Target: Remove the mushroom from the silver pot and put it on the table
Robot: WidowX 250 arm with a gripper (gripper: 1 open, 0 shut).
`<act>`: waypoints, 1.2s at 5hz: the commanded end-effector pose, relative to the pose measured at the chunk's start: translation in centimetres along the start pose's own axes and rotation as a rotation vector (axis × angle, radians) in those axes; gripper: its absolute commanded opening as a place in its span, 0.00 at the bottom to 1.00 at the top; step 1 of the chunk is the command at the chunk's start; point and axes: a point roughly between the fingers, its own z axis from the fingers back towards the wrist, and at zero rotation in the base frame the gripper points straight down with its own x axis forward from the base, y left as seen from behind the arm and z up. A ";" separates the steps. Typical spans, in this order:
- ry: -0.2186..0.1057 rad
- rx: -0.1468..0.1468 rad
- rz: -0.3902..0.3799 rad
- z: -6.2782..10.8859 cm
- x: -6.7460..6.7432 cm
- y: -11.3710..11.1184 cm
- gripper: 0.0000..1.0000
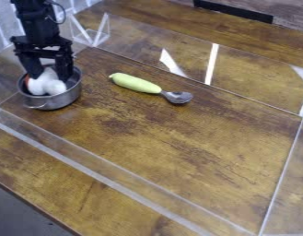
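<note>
Shiny steel silver pot [52, 95] cradling the rounded mushroom [43, 85], black tool [48, 70] spread wide around it.

The mushroom [41, 85] sits inside the silver pot [52, 93] at the left edge of the frame, a little above mid-height. Its thick white stem shows plainly as a pale rounded lump; a reddish-brown bit of cap peeks out at its upper left, so it seems to lie tipped rather than upright. The pot is small, round, shallow and shiny, standing upright on the tabletop [179, 138], a dark brown worn wood-grain surface that fills most of the frame, bordered by clear acrylic walls.
</note>
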 end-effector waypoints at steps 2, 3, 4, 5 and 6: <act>-0.052 0.001 0.037 0.1 3.1 1.1 1.00; -0.057 -0.001 0.034 -0.6 4.1 0.9 1.00; -0.054 0.000 0.033 -1.3 4.6 0.8 1.00; -0.048 0.002 0.034 -2.0 4.9 0.8 0.00; -0.044 0.003 0.036 -2.5 5.1 0.8 0.00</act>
